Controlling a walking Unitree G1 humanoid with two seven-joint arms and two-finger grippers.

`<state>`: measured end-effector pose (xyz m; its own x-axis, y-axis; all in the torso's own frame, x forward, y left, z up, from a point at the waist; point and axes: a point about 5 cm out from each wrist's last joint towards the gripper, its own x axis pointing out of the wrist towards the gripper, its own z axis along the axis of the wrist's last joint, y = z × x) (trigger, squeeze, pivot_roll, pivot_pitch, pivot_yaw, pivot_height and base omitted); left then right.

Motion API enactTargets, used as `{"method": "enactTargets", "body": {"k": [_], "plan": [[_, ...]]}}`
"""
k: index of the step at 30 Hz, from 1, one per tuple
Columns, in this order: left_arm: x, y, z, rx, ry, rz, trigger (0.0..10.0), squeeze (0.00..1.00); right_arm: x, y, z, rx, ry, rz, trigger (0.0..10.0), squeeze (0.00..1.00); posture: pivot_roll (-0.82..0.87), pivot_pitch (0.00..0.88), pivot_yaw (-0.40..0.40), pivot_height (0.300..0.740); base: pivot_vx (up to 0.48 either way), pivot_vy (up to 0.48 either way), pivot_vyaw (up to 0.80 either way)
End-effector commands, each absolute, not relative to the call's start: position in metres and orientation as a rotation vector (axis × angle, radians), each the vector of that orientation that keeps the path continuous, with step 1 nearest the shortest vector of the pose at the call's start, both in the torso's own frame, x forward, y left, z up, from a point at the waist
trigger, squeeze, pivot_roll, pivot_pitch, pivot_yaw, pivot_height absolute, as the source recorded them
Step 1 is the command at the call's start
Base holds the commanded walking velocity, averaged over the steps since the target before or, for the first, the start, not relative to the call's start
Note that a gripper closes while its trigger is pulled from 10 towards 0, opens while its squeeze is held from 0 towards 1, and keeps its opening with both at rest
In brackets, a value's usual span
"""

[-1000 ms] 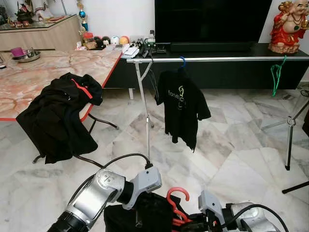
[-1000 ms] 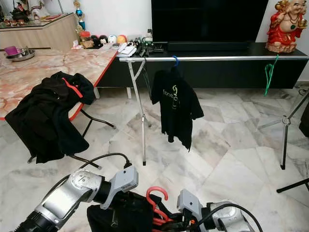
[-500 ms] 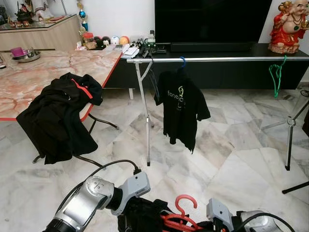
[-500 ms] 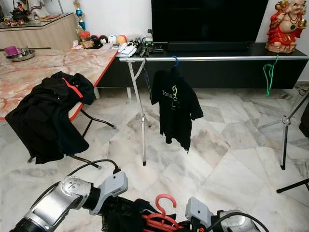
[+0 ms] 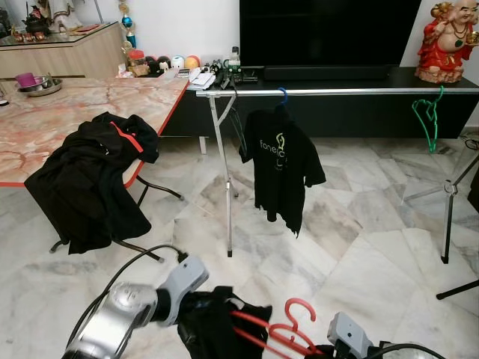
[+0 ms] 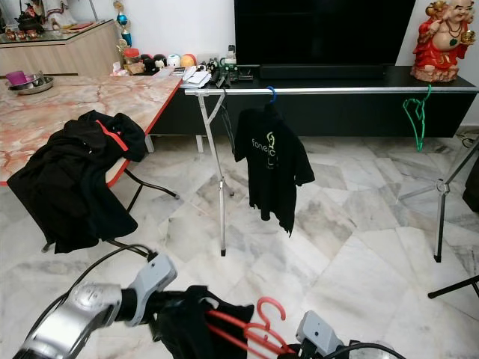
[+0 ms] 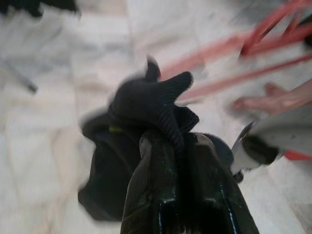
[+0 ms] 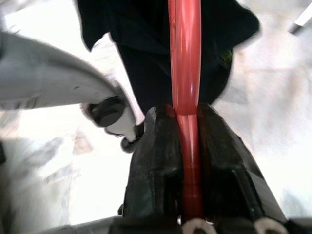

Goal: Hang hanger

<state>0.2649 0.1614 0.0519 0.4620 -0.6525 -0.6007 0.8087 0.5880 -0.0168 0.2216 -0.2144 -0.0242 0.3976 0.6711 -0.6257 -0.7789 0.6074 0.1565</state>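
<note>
Down at the robot's front, low over the marble floor (image 5: 359, 247), the right hand (image 8: 184, 127), mostly cut off, clamps the red hanger (image 5: 288, 327), while the left hand (image 7: 178, 146) pinches a blurred black garment (image 5: 213, 329) draped on it.

Pale marble floor (image 5: 359, 247); pink marble table (image 5: 67, 112); black television (image 5: 329, 34) on low dark cabinet (image 5: 352, 112)
</note>
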Motion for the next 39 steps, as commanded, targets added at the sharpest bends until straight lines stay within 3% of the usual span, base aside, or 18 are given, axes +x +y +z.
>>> {"method": "enactTargets", "body": {"k": [1, 8, 12, 14, 17, 19, 23, 24, 25, 26, 30, 31, 33, 39], "plan": [[0.27, 0.171, 0.051, 0.29, 0.585, -0.805, 0.0, 0.0, 0.223, -0.216, -0.024, -0.102, 0.68, 0.86, 0.0, 0.0, 0.1, 0.045, 0.006, 0.74, 0.0, 0.0, 0.0], [0.279, 0.181, 0.046, 0.28, 0.551, -0.594, 0.0, 0.0, 0.207, -0.214, -0.034, -0.102, 0.741, 0.897, 0.0, 0.0, 0.09, 0.055, 0.011, 0.74, 0.0, 0.0, 0.0], [0.293, 0.195, 0.044, 0.178, 0.502, -0.265, 0.0, 0.0, 0.196, -0.204, -0.041, -0.018, 0.779, 0.97, 0.0, 0.0, 0.09, 0.056, 0.019, 0.74, 0.0, 0.0, 0.0], [0.299, 0.201, 0.048, 0.094, 0.443, -0.107, 0.0, 0.0, 0.194, -0.203, -0.044, -0.063, 0.804, 0.959, 0.0, 0.0, 0.09, 0.056, 0.02, 0.74, 0.0, 0.0, 0.0], [0.302, 0.204, 0.051, 0.045, 0.409, -0.037, 0.0, 0.0, 0.196, -0.204, -0.045, -0.074, 0.809, 0.916, 0.0, 0.0, 0.08, 0.053, 0.025, 0.74, 0.0, 0.0, 0.0], [0.304, 0.202, 0.058, -0.037, 0.34, 0.009, 0.0, 0.0, 0.201, -0.205, -0.048, -0.101, 0.812, 0.788, 0.0, 0.0, 0.08, 0.045, 0.031, 0.74, 0.0, 0.0, 0.0], [0.304, 0.196, 0.065, -0.096, 0.279, -0.009, 0.0, 0.0, 0.205, -0.208, -0.05, -0.121, 0.808, 0.668, 0.0, 0.0, 0.07, 0.04, 0.03, 0.74, 0.0, 0.0, 0.0], [0.302, 0.189, 0.073, -0.129, 0.21, -0.034, 9.5, 0.0, 0.211, -0.213, -0.051, -0.076, 0.784, 0.472, 0.0, 0.0, 0.07, 0.035, 0.032, 0.74, 0.0, 0.0, 0.0], [0.301, 0.187, 0.075, -0.132, 0.188, -0.042, 9.5, 0.0, 0.212, -0.215, -0.051, -0.057, 0.769, 0.402, 0.0, 0.0, 0.07, 0.035, 0.032, 0.74, 0.0, 0.0, 0.0], [0.299, 0.185, 0.077, -0.138, 0.171, -0.045, 10.0, 0.0, 0.213, -0.218, -0.052, 0.008, 0.757, 0.288, 10.0, 0.0, 0.08, 0.032, 0.033, 0.74, 0.0, 0.0, 0.0], [0.288, 0.188, 0.088, -0.103, 0.092, -0.015, 10.0, 0.0, 0.194, -0.232, -0.066, 0.204, 0.767, -0.149, 10.0, 0.0, 0.08, 0.017, 0.035, 0.74, 0.0, 0.0, 0.0], [0.288, 0.188, 0.088, -0.103, 0.092, -0.015, 10.0, 0.0, 0.194, -0.232, -0.066, 0.204, 0.767, -0.149, 10.0, 0.0, 0.08, 0.017, 0.035, 0.74, 0.0, 0.0, 0.0], [0.283, 0.192, 0.093, -0.112, 0.068, 0.022, 10.0, 0.0, 0.169, -0.237, -0.079, 0.269, 0.839, -0.349, 10.0, 0.0, 0.09, 0.003, 0.037, 0.74, 0.0, 0.0, 0.0], [0.28, 0.19, 0.101, -0.103, 0.033, 0.021, 10.0, 0.0, 0.152, -0.227, -0.089, 0.251, 0.89, -0.325, 10.0, 0.0, 0.08, 0.0, 0.044, 0.74, 0.0, 0.0, 0.0]]}}
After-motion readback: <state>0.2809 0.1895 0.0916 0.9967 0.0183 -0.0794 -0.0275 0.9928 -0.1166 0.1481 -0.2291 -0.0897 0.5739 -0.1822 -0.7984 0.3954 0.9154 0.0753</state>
